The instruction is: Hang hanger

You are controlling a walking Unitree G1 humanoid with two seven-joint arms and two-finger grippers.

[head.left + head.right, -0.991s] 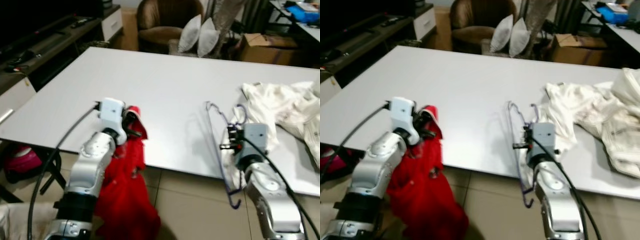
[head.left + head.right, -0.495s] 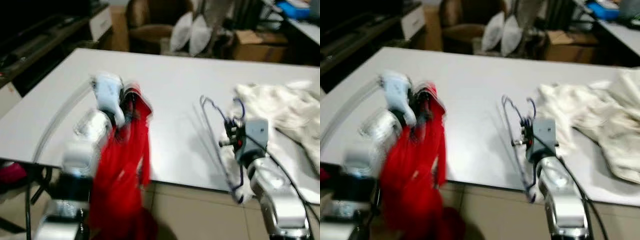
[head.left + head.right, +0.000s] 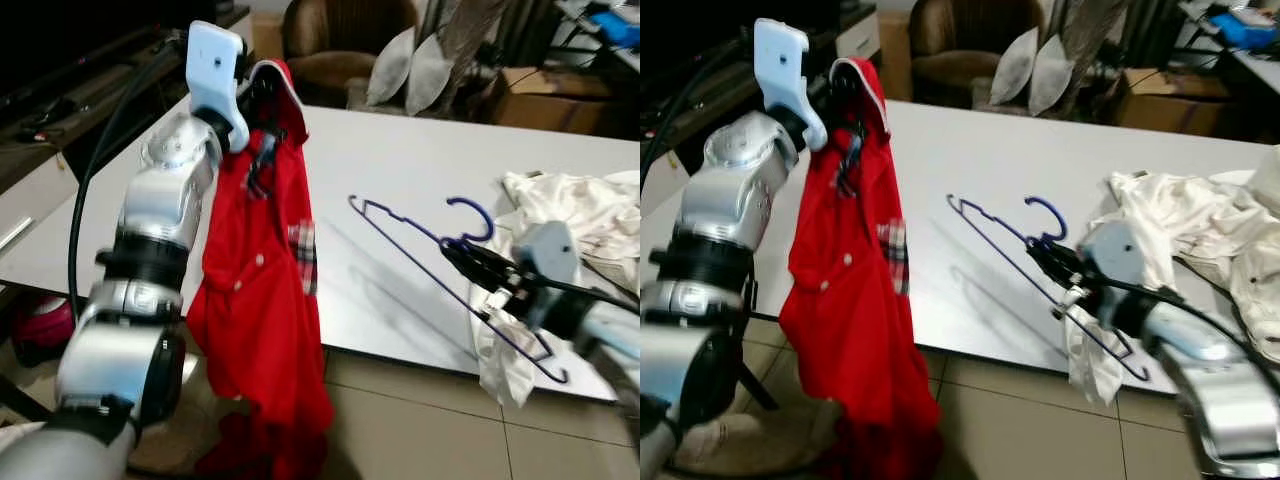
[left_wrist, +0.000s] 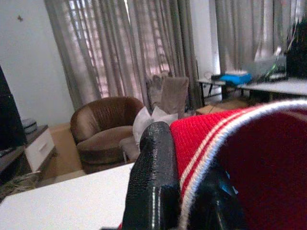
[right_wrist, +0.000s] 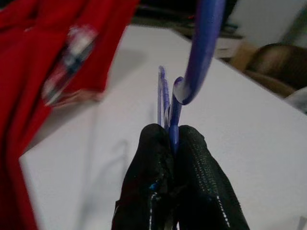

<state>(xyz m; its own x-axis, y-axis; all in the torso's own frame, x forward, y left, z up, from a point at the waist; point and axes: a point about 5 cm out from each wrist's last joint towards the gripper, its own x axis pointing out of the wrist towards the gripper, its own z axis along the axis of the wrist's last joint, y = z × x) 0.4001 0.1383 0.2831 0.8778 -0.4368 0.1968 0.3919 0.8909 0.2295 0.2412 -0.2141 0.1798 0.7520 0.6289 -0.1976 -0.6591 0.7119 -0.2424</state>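
The thin purple wire hanger [image 3: 447, 281], hook up, tilts above the white worktop [image 3: 380, 180] near its front edge, pinched at the neck by the right tool [image 5: 173, 143]. The raised left tool [image 4: 184, 182] clamps the collar of a red shirt [image 3: 262, 300] hanging past the worktop's edge

A thin purple wire hanger [image 3: 440, 275] with a curled hook is held clear of the white table, tilted, its hook uppermost and its long bar slanting down toward the table's near edge. A red collared shirt [image 3: 262, 290] with white-striped collar trim and a small plaid patch hangs full length by its collar, draping past the table's edge toward the floor.
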